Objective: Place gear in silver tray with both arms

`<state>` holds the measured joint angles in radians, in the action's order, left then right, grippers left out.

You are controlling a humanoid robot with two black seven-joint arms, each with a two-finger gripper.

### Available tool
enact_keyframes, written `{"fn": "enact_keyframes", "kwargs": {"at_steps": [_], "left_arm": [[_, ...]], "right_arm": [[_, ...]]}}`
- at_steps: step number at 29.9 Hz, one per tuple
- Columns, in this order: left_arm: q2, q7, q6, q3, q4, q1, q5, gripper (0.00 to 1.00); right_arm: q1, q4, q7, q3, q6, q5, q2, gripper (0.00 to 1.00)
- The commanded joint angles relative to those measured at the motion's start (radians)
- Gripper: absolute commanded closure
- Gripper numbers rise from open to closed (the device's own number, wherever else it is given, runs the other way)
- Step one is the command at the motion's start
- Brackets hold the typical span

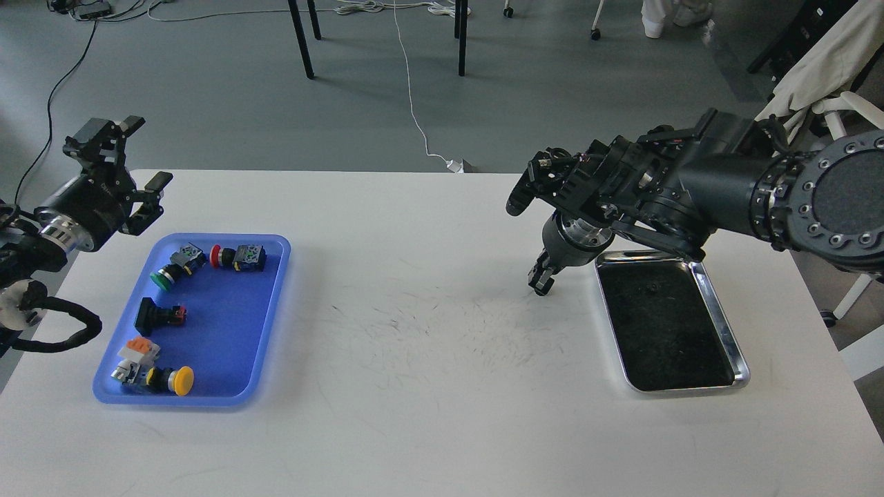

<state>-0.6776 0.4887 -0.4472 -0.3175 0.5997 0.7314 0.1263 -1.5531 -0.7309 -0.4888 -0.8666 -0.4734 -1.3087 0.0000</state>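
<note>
the silver tray point(718, 324) lies on the right side of the white table point(428, 386), its dark bottom bare; no gear is placed in it yet. the gear, a set of push-button switches, lies in the blue tray point(273, 310) on the left side, well apart from the silver tray.

the left hand point(131, 176) hovers above the table's far left corner, just beyond the blue tray, fingers apart and holding nothing. the right hand point(541, 281) points down just left of the silver tray; it is seen small and dark, so whether it is apart or together cannot be told.

judged step: pick-up not yet begun. the next move calls for lowering the left hand onto one switch, such as the green push-button point(164, 276), then carrying it across the table. the switches lie close together, so neighbours may obstruct the fingers.
</note>
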Motion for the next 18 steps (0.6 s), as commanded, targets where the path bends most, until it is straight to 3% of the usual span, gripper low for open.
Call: {"fn": "enact_keyframes", "kwargs": {"at_steps": [1, 3, 18], "left_arm": [[0.001, 0.0, -0.001, 0.002, -0.015, -0.001, 0.001, 0.02], [0.001, 0.0, -0.004, 0.0, -0.02, -0.001, 0.001, 0.02], [0.003, 0.0, -0.004, 0.002, -0.023, -0.003, 0.001, 0.02]], "right_arm": [[-0.001, 0.002, 0.0, 0.001, -0.015, 0.002, 0.0, 0.27], [-0.015, -0.007, 0.0, 0.004, -0.015, 0.014, 0.0, 0.18], [-0.024, -0.007, 0.0, 0.031, -0.015, 0.129, 0.0, 0.02]]}}
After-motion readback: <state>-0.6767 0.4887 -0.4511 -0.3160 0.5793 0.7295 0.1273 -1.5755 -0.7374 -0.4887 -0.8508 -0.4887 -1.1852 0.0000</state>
